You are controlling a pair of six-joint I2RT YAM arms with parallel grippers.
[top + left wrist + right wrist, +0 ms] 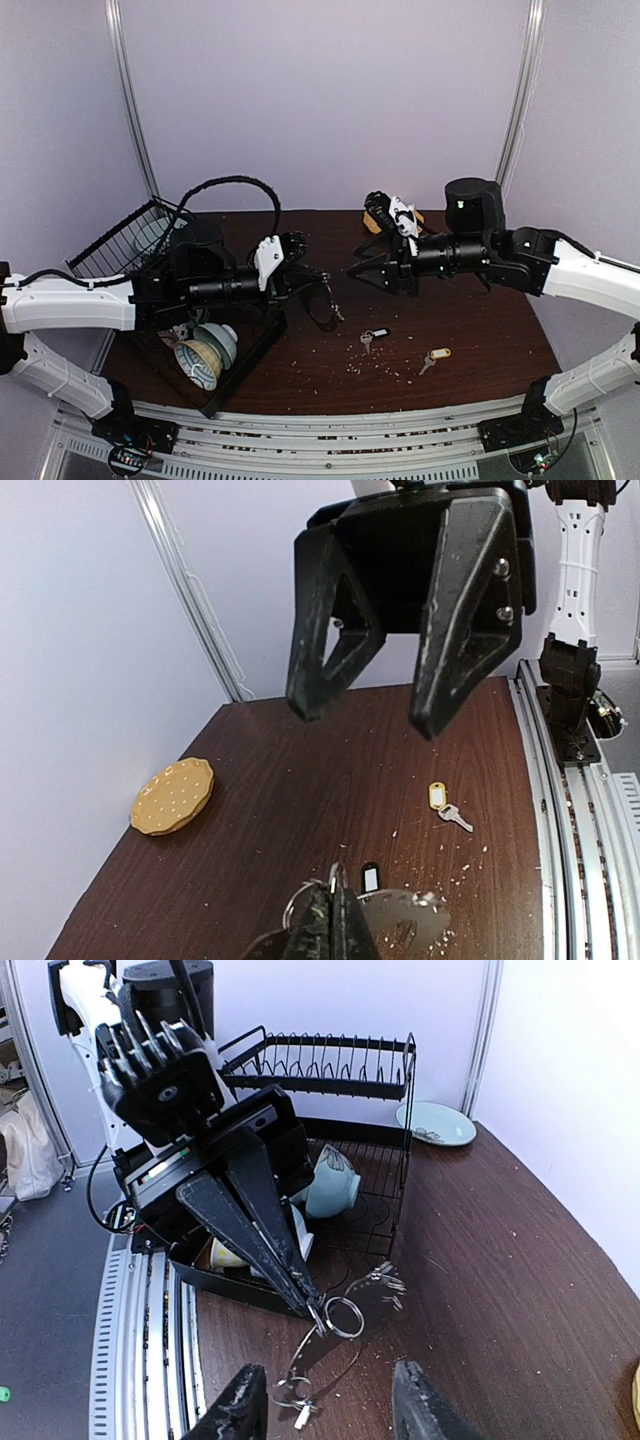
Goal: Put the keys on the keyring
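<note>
My left gripper [322, 285] is shut on the keyring [328, 312], which hangs as a thin floppy loop well above the table. In the right wrist view its fingertips [312, 1305] pinch the keyring [343, 1335]. In the left wrist view the left gripper [336, 895] hides most of the keyring [291, 905]. My right gripper [358, 265] is open and empty, facing the left one a short way off; it also shows in the right wrist view [330, 1410]. The black-and-white-tagged key [375, 335] and the yellow-tagged key [435, 357] lie on the table; both also show in the left wrist view [371, 876] [445, 805].
A black dish rack [130, 235] holding bowls [205, 352] stands at the left; it also shows in the right wrist view [320, 1060] beside a pale plate [435, 1122]. A yellow-tan dotted disc [172, 795] lies at the back. Crumbs are scattered around the keys.
</note>
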